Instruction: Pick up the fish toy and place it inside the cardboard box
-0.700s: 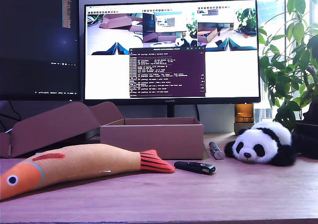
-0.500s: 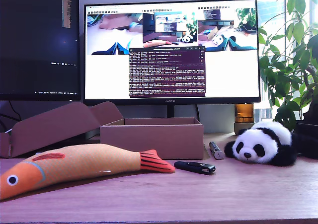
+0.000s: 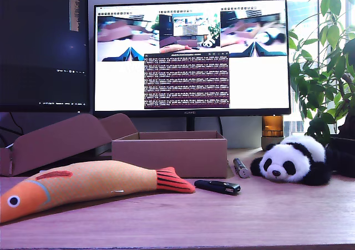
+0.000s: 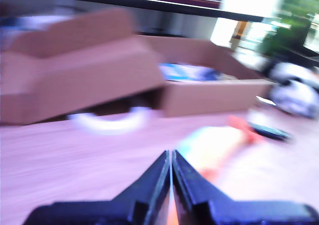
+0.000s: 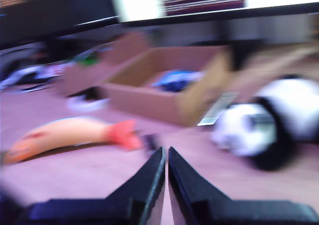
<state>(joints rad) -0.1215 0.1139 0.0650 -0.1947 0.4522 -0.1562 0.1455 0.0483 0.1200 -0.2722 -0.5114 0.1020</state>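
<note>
Fish lies on the surface before the box, tail beside its front wall. My first pincer and second pincer hang closed, empty, above the surface.

An office or lab desk, as I see it through the rig. Two computer monitors stand at the back: a dark one at the exterior view's left, and a larger one showing live camera feeds above a terminal window of scrolling text. The wooden desk carries a pen-shaped device and loose cardboard. A leafy potted plant stands by a bright window at the exterior view's right.
</note>
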